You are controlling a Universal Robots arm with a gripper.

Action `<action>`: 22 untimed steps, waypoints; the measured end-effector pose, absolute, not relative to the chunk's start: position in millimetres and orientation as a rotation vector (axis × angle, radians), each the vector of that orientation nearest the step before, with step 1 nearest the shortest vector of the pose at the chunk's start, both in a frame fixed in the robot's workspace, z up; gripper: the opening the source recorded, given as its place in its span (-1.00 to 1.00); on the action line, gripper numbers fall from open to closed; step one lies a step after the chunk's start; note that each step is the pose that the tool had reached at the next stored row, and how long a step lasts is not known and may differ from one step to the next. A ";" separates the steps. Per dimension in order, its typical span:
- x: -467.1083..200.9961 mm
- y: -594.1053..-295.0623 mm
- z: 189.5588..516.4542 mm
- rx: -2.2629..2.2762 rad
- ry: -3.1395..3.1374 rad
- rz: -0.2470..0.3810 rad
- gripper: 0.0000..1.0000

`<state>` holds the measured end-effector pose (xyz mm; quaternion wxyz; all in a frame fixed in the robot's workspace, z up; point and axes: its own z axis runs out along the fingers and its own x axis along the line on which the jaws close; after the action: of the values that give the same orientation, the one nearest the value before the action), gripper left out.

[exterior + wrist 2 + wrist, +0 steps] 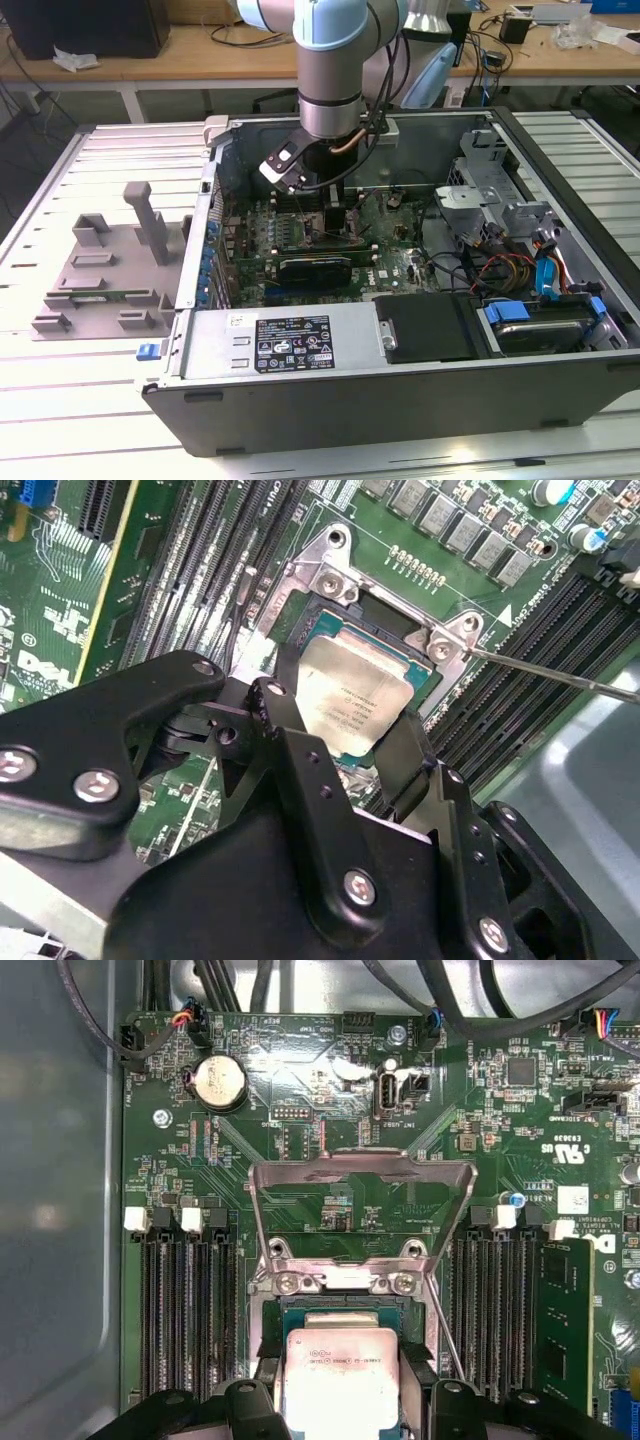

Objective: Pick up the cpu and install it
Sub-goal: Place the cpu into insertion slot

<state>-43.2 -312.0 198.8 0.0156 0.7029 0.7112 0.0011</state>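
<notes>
My gripper (325,205) reaches down into the open computer case (400,400), over the motherboard's socket. In both wrist views the cpu (350,695) (340,1375), a silver square chip, lies between my two black fingers (280,720), just above the socket (330,630). The fingers press against two opposite edges of the chip, so my gripper (345,730) (340,1400) is shut on it. The socket's metal load plate (360,1175) stands swung open beyond the chip, and the thin retention lever (560,670) sticks out to one side.
Memory slots (185,1300) flank the socket, with one green module (565,1320) seated. A black graphics card (315,268) lies in front of the socket, the power supply (300,340) nearer still. Drive bays and cables (520,270) fill the exterior view's right; a grey tray (110,270) sits outside on its left.
</notes>
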 end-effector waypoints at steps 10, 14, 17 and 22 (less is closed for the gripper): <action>-43.1 -311.8 198.8 2.187 2.210 0.002 0.08; -43.2 -311.8 200.0 2.188 2.208 0.001 0.08; -43.3 -312.5 200.1 2.189 2.205 -0.002 0.08; -42.6 -313.1 200.0 2.190 2.203 -0.003 0.08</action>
<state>-42.6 -313.1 200.0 0.0177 0.7049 0.7091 -0.0010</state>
